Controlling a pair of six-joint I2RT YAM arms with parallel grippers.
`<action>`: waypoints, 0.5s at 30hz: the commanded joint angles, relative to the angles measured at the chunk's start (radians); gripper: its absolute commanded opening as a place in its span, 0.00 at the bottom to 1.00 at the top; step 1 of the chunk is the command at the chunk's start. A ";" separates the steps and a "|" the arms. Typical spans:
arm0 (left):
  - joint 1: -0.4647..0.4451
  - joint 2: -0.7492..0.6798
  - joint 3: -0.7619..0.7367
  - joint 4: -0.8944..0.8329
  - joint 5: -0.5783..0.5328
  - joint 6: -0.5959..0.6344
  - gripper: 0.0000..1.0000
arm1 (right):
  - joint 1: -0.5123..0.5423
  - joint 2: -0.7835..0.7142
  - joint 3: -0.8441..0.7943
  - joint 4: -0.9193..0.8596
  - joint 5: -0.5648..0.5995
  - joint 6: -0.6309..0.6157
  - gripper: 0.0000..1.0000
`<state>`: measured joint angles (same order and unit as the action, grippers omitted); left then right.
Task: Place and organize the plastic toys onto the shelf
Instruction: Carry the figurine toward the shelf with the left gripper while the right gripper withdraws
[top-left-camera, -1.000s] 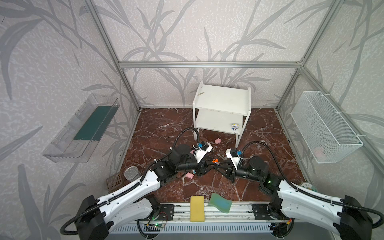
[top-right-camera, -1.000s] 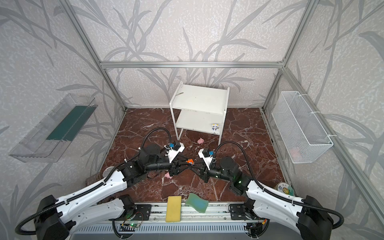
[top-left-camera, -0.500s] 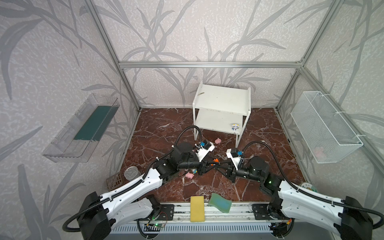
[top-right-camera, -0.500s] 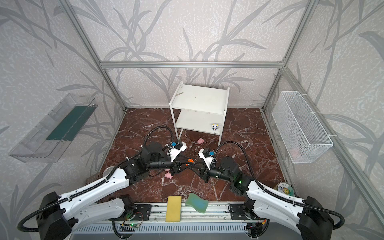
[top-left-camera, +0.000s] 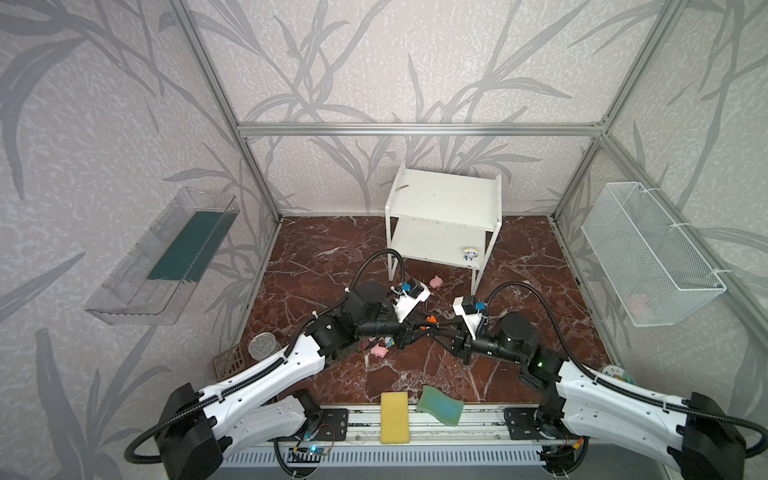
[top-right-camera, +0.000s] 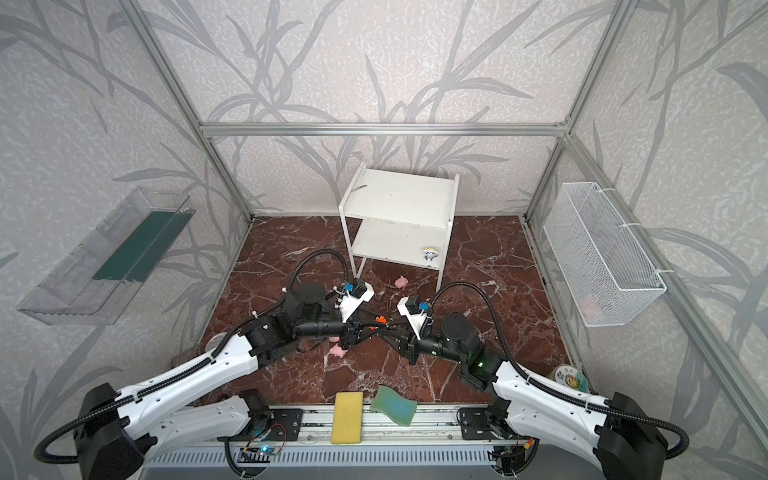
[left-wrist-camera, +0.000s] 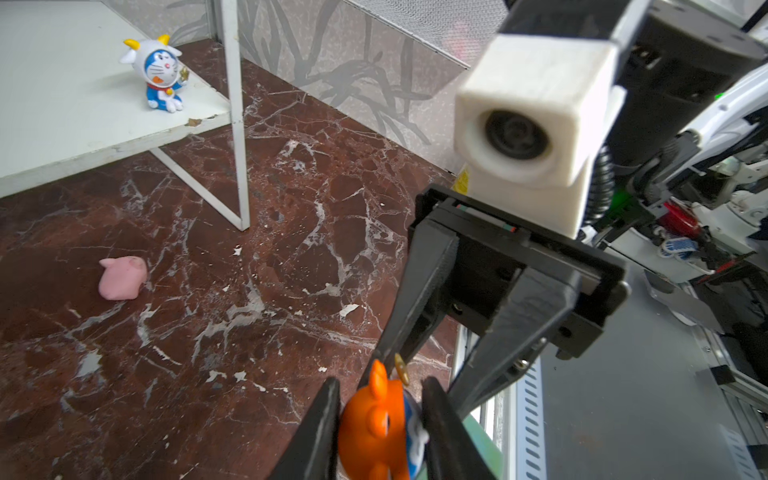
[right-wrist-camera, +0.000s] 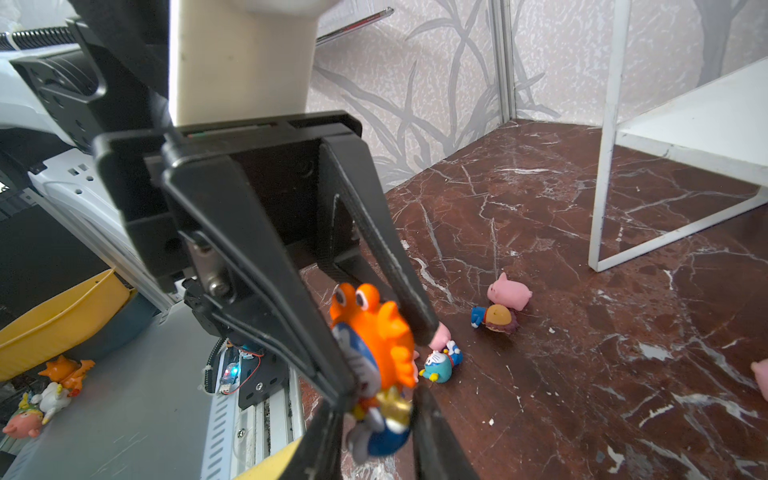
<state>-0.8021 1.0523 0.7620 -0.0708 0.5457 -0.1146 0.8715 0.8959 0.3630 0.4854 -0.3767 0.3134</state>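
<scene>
Above the floor's middle, an orange-hooded figurine (top-left-camera: 429, 320) (left-wrist-camera: 376, 428) hangs between both grippers. My left gripper (left-wrist-camera: 380, 399) (top-left-camera: 417, 330) is shut on its orange head (right-wrist-camera: 374, 332). My right gripper (right-wrist-camera: 376, 419) (top-left-camera: 438, 329) faces it, open, its fingers standing just off the toy's blue body. The white shelf (top-left-camera: 444, 199) (top-right-camera: 399, 195) stands at the back, with a blue-and-white figurine (top-left-camera: 470, 253) (left-wrist-camera: 160, 75) on its lower board. A pink pig (top-left-camera: 435, 282) (left-wrist-camera: 122, 277) lies near the shelf's leg. More pigs (right-wrist-camera: 509, 296) and two fallen figurines (right-wrist-camera: 494, 319) (right-wrist-camera: 442, 363) lie under the left arm.
Yellow sponge (top-left-camera: 394, 417) and green sponge (top-left-camera: 439, 405) lie on the front rail. A clear tray (top-left-camera: 166, 257) hangs on the left wall and a mesh basket (top-left-camera: 648, 253) on the right. A tin can (top-left-camera: 262, 345) stands front left.
My left gripper's jaws have closed onto the orange figurine's head. The right gripper's jaws have spread a little off the toy. Both arms stay nearly in place.
</scene>
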 joint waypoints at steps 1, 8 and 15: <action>0.007 0.003 0.061 -0.043 -0.061 0.060 0.32 | 0.003 -0.013 -0.008 0.008 0.011 -0.013 0.36; 0.006 0.037 0.125 -0.094 -0.150 0.185 0.33 | 0.002 -0.084 -0.025 -0.112 0.033 -0.028 0.57; 0.006 0.161 0.232 -0.070 -0.178 0.374 0.33 | -0.001 -0.250 -0.007 -0.451 0.305 -0.054 0.83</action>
<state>-0.8017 1.1683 0.9287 -0.1505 0.3939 0.1318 0.8715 0.7048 0.3397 0.2283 -0.2161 0.2859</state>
